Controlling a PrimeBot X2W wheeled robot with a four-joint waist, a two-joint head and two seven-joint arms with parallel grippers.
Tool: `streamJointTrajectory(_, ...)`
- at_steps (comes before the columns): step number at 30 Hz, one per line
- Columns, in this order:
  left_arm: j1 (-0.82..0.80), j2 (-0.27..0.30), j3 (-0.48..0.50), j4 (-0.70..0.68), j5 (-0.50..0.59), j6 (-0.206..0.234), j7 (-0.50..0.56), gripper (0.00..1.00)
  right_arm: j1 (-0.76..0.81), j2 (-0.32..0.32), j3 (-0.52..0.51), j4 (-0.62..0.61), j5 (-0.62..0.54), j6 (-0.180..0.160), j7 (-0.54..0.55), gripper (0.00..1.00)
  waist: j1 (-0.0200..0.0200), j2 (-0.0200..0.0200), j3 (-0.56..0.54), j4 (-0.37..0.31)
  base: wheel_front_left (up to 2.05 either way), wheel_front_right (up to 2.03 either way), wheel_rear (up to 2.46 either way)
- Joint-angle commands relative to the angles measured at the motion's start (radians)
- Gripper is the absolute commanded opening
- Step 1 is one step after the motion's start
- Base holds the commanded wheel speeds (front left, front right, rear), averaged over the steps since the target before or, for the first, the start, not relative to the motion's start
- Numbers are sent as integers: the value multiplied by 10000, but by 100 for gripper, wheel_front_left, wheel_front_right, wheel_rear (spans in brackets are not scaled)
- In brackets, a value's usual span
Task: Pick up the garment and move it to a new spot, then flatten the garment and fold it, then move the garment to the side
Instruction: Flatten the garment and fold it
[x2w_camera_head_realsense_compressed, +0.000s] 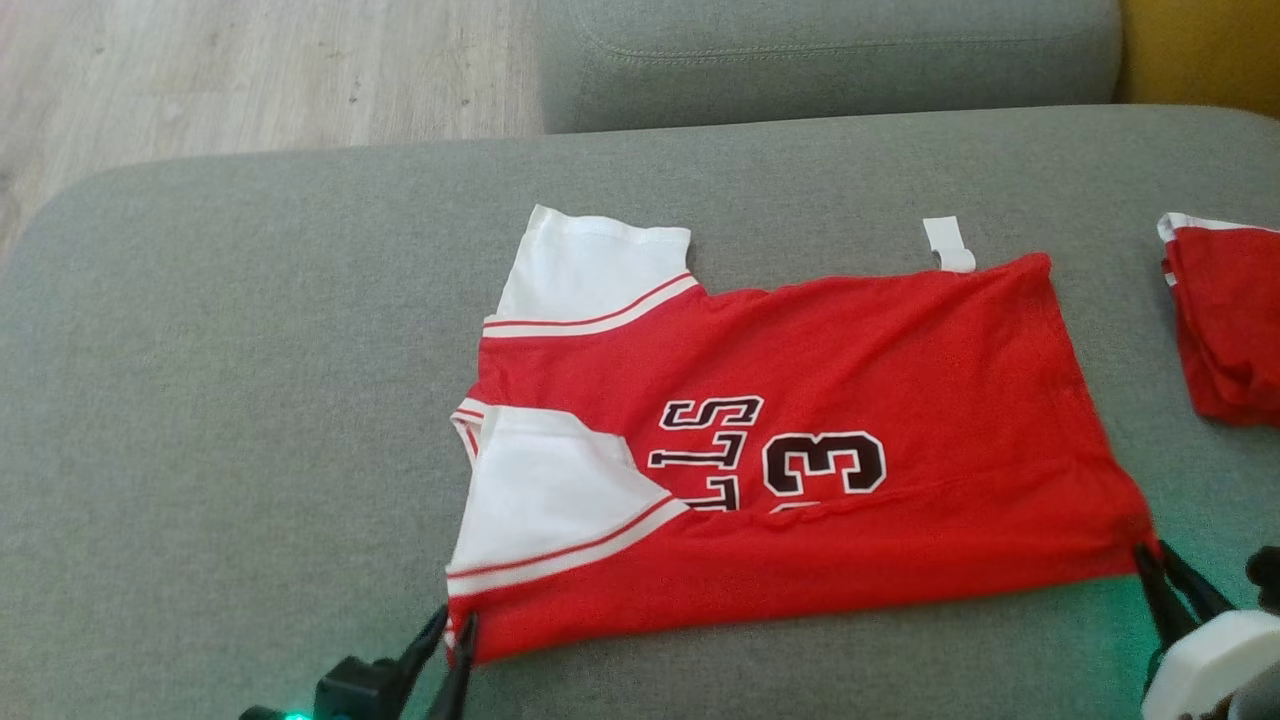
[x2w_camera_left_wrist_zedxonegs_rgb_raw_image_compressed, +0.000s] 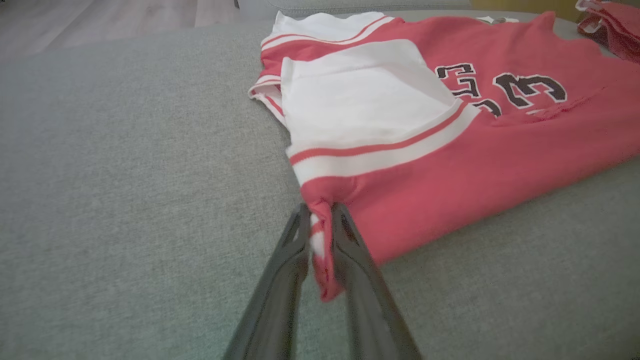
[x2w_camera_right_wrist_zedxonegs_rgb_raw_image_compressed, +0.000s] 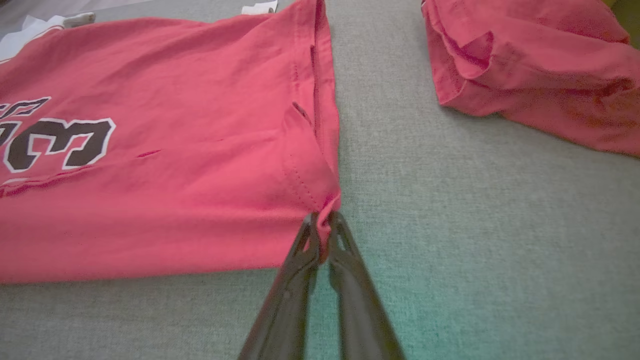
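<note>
The garment (x2w_camera_head_realsense_compressed: 800, 400) is a red jersey with white sleeves and dark lettering, lying folded lengthwise and flat on the grey cushion (x2w_camera_head_realsense_compressed: 250, 400). At its near left corner my left gripper (x2w_camera_head_realsense_compressed: 452, 625) has the sleeve-end edge pinched between its fingers. In the left wrist view the garment (x2w_camera_left_wrist_zedxonegs_rgb_raw_image_compressed: 450, 165) has a fold of red and white cloth standing between the fingertips of the left gripper (x2w_camera_left_wrist_zedxonegs_rgb_raw_image_compressed: 320, 215). My right gripper (x2w_camera_head_realsense_compressed: 1150, 555) is shut on the near right hem corner. The right wrist view shows the garment (x2w_camera_right_wrist_zedxonegs_rgb_raw_image_compressed: 150, 200) bunched into the tips of the right gripper (x2w_camera_right_wrist_zedxonegs_rgb_raw_image_compressed: 322, 220).
A second red garment (x2w_camera_head_realsense_compressed: 1225, 320) lies folded at the cushion's right edge, a hand's width from the jersey's hem. A grey backrest cushion (x2w_camera_head_realsense_compressed: 830, 60) rises at the far side. Wooden floor (x2w_camera_head_realsense_compressed: 250, 70) lies beyond the cushion's far left. A white tag (x2w_camera_head_realsense_compressed: 948, 245) sticks out of the jersey's far edge.
</note>
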Motion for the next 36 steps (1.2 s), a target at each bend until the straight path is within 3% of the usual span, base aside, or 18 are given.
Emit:
streamJointTrajectory(1,-424,222,274,-127,-53,-14,0,43,31,-287,-65,-413,-97,-7,19,100,1,-1,-19,-16,0,0,0)
streamJointTrajectory(2,-475,201,273,-55,-64,-20,12,100,87,-251,-165,-534,-192,-7,82,100,1,-1,-22,-33,0,0,0)
streamJointTrajectory(12,-1714,300,475,-92,83,-271,-85,100,81,91,-571,-1734,-744,-7,56,100,1,-1,260,-286,0,0,0)
streamJointTrajectory(17,-3891,540,732,223,9,-1050,707,100,-207,235,-369,-2081,-849,-7,-85,100,1,-1,804,-401,0,0,0)
streamJointTrajectory(24,-7515,541,1085,1998,-807,-2647,2466,100,-1001,130,62,-2362,-748,-7,-248,100,1,-1,1995,-852,0,0,0)
streamJointTrajectory(30,-9698,378,1121,3469,-1240,-3094,3658,100,-1645,-69,374,-2382,-506,-7,-376,100,1,-1,2855,-1305,0,0,0)
streamJointTrajectory(36,-11357,325,950,5092,-1561,-3264,5031,100,-2241,-217,753,-2199,-237,-7,-529,100,1,-1,3723,-1806,0,0,0)
